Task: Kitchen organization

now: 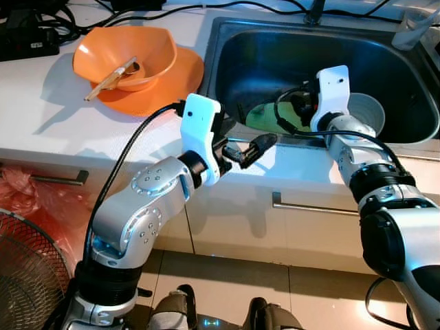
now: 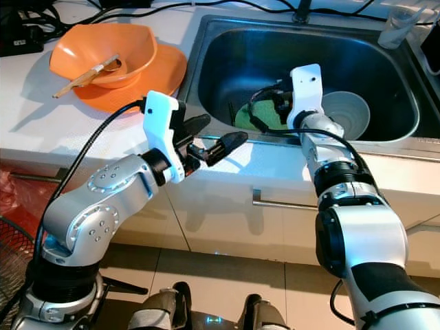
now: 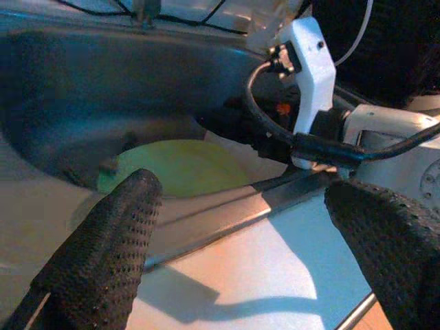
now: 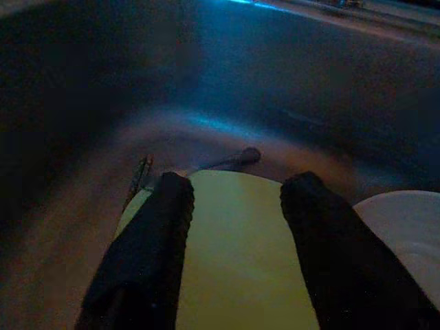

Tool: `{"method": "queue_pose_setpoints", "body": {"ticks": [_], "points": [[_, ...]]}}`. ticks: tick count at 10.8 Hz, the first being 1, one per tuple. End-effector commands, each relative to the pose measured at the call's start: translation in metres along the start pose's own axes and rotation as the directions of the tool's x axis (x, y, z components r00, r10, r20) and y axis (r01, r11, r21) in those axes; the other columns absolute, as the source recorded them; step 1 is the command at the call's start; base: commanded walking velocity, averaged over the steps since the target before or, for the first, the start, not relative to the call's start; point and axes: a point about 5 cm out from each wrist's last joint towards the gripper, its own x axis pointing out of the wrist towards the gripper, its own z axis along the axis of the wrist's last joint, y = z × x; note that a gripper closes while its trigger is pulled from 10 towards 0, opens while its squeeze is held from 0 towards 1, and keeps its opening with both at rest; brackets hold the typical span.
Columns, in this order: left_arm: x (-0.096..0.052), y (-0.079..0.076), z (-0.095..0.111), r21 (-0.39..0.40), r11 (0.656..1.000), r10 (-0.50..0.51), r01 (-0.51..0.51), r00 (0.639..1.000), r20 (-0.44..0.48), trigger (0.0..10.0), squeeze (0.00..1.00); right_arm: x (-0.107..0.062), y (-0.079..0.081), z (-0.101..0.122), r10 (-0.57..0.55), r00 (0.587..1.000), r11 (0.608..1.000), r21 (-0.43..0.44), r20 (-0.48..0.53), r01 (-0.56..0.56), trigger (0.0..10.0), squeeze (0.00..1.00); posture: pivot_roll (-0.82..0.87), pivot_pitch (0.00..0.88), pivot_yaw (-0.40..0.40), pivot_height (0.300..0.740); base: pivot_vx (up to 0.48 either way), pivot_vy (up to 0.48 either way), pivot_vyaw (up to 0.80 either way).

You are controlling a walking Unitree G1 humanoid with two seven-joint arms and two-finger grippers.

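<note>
A green plate (image 1: 263, 118) lies on the bottom of the steel sink (image 1: 275, 58), with a white bowl (image 1: 368, 113) just to its right. My right gripper (image 4: 237, 189) reaches down into the sink and hovers open over the green plate (image 4: 234, 240), one finger toward each side of it. My left gripper (image 2: 221, 130) is open and holds nothing, above the counter's front edge by the sink's near left corner. On the counter to the left, an orange bowl (image 1: 127, 55) with chopsticks (image 1: 108, 80) sits on an orange plate (image 1: 175, 86).
A clear cup (image 1: 416, 27) stands at the sink's far right corner. Black cables (image 1: 41, 27) run along the back of the counter. Below are drawer handles (image 1: 309, 206), a wire basket (image 1: 20, 275) and a red bag (image 1: 31, 196) at lower left.
</note>
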Motion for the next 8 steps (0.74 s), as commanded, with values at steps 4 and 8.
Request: {"method": "queue_pose_setpoints", "body": {"ticks": [4,8], "points": [[0.008,-0.006,0.011,0.092,0.996,0.000,-0.005,0.998,0.062,10.0,1.00,-0.003,0.001,-0.012,0.051,0.999,0.998,0.040,-0.016,-0.050,10.0,1.00,0.11,0.176,-0.007,0.740,0.000,0.000,0.00],[0.013,0.009,0.018,0.279,0.943,0.132,-0.179,0.975,0.180,10.0,1.00,-0.010,0.014,-0.008,0.155,0.987,0.987,0.031,0.047,-0.157,10.0,1.00,0.07,0.145,-0.042,0.740,0.000,0.000,0.00]]}}
